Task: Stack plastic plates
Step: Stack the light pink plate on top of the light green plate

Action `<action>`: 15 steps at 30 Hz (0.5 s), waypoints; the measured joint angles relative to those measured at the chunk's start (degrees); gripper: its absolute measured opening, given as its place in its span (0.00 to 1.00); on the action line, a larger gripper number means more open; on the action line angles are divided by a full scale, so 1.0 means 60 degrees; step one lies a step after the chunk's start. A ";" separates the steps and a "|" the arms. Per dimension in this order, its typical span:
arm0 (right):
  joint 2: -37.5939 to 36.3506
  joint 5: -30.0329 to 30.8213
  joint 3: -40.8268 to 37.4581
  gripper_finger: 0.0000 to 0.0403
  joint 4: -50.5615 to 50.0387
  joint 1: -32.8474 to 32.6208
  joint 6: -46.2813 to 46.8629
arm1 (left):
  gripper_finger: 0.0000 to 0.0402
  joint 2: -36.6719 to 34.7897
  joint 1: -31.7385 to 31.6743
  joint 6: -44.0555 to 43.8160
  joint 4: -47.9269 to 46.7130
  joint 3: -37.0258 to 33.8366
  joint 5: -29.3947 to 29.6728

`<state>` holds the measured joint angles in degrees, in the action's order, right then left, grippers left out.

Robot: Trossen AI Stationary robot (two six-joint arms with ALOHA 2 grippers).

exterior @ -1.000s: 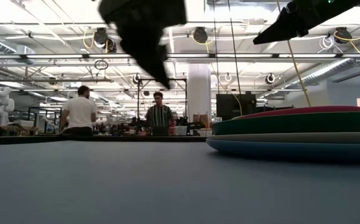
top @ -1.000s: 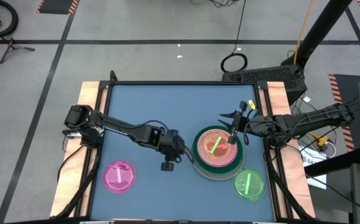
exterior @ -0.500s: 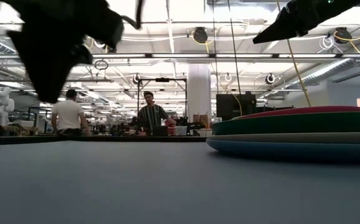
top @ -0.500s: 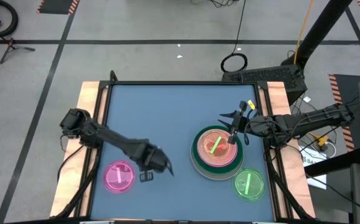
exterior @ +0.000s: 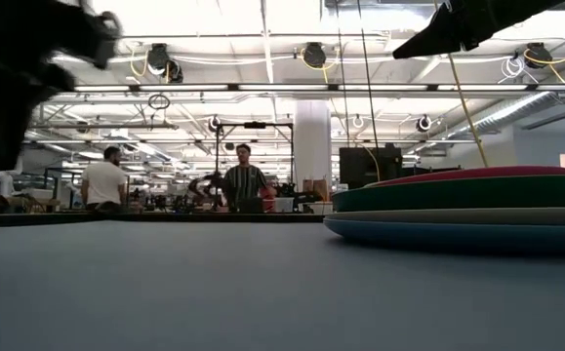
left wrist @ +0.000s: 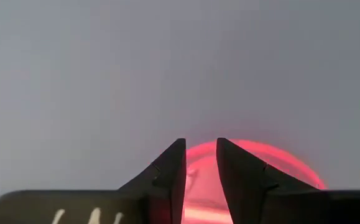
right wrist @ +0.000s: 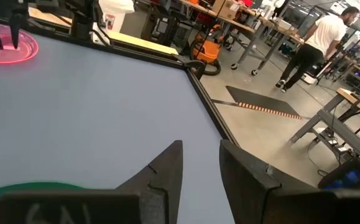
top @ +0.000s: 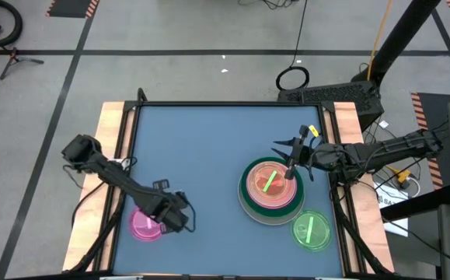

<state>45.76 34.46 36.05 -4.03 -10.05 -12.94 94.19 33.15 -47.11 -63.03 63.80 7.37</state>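
Plates are mostly sorted already: there's a stack (top: 270,190) on the right side of the table (top: 209,148), with big ones at the bottom, then green, then pink, and a small striped one on top. In the low view you can count a blue, a pale, a green and a red-pink rim layered up.

Two small ones are left loose: the pink plate (top: 143,224) near the front left and the green plate (top: 312,231) just in front of the stack.

The left end effector (top: 179,222) is right over the pink one's edge, fingers only a narrow gap apart and holding nothing as far as I can tell; the wrist view shows the pink plate right beyond the tips. The right end effector (top: 296,158) hangs above the far side of the stack, also narrowly open and empty.

So I'd say it's nearly done, two plates to go.
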 joint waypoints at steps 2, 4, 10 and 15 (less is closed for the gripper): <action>0.0000 0.0000 0.0000 0.24 0.0000 -0.0002 -0.0038 | 0.23 -0.0312 0.0280 -0.0695 0.0038 -0.0360 -0.0008; 0.0000 0.0000 0.0000 0.24 0.0000 0.0001 -0.0042 | 0.23 -0.0654 0.0549 -0.1516 0.0147 -0.0588 -0.0019; -0.0004 0.0000 0.0000 0.24 0.0184 0.0001 -0.0209 | 0.23 -0.1049 0.1279 -0.3349 0.0186 -0.1000 -0.0018; -0.0001 -0.0004 0.0000 0.24 0.0432 -0.0002 -0.0246 | 0.23 -0.1045 0.1765 -0.4185 0.0762 -0.1319 -0.0017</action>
<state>45.75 34.44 36.05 -1.44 -10.06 -14.41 87.92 43.74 -72.22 -58.46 55.89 7.27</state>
